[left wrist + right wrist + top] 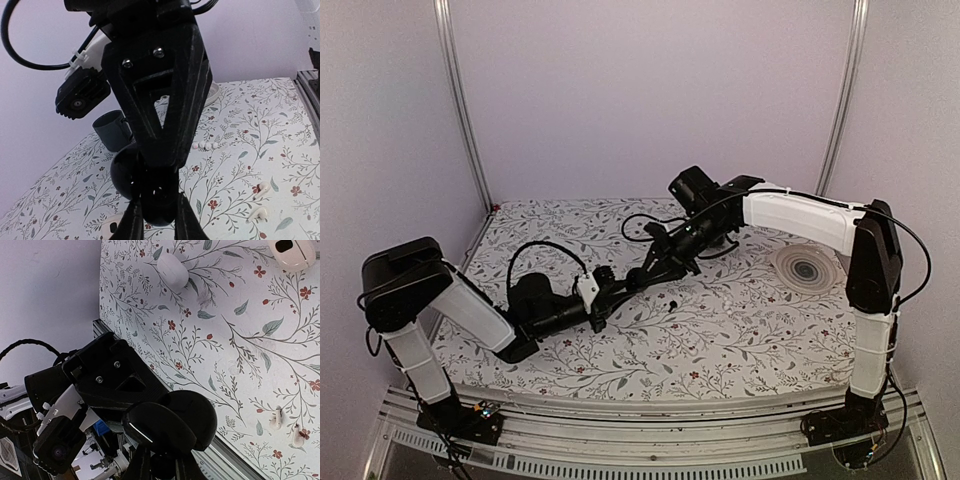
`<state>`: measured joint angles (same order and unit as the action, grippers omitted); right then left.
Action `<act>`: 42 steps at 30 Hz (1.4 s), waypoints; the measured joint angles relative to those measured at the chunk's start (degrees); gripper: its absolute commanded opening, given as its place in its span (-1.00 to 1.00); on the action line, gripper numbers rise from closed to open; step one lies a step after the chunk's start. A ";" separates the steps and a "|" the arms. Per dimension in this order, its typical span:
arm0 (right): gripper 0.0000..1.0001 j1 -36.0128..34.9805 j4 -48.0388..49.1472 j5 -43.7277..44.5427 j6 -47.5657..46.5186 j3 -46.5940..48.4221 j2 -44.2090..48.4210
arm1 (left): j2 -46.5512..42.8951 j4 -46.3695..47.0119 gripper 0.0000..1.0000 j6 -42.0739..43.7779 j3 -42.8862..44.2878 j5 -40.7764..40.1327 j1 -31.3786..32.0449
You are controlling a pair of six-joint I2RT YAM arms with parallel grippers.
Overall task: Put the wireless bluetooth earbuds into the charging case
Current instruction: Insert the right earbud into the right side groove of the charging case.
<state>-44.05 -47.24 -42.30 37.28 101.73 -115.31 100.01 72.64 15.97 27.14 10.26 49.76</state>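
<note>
The black glossy charging case [125, 172] stands open between my left gripper's [159, 212] fingers, held above the table. In the right wrist view the open case [200, 415] shows its two rounded halves. My right gripper [162, 467] is right above it, its jaws nearly shut on a small dark nub that looks like a black earbud [163, 464]. In the top view the left gripper [620, 287] and the right gripper [645, 272] meet at mid-table. A small black nub [672, 297], perhaps the second earbud, lies on the cloth beside them.
A grey mug [112, 130] stands behind the case. Two white earbuds [260, 190] and a row of small white tips [205, 145] lie on the floral cloth. A white oval pebble [172, 270] and a white case with a dark spot [292, 252] lie further off. A round disc [807, 268] sits at the right.
</note>
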 measured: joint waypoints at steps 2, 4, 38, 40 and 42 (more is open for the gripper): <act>-0.71 0.00 -0.31 0.15 0.52 0.33 -0.35 | 0.74 1.07 -1.00 -0.59 -0.13 -0.28 0.02; -0.68 0.00 -0.76 0.31 0.94 0.70 -0.63 | 1.38 2.12 -1.00 -1.25 -0.28 -0.35 0.04; -0.41 0.13 -8.02 2.27 1.40 5.88 -3.43 | 4.76 6.86 -1.00 -5.46 -0.74 -0.22 0.48; -0.40 0.07 -8.02 2.60 1.36 5.88 -3.41 | 4.79 7.04 -1.00 -5.92 -0.90 -0.22 0.48; -0.39 0.09 -8.24 3.50 1.33 5.86 -3.28 | 4.81 7.30 -1.00 -6.45 -1.25 -0.28 0.37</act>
<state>-43.97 -55.48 -38.81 38.61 107.59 -118.58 104.81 79.94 9.52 25.89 9.98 50.13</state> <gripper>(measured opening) 0.298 0.168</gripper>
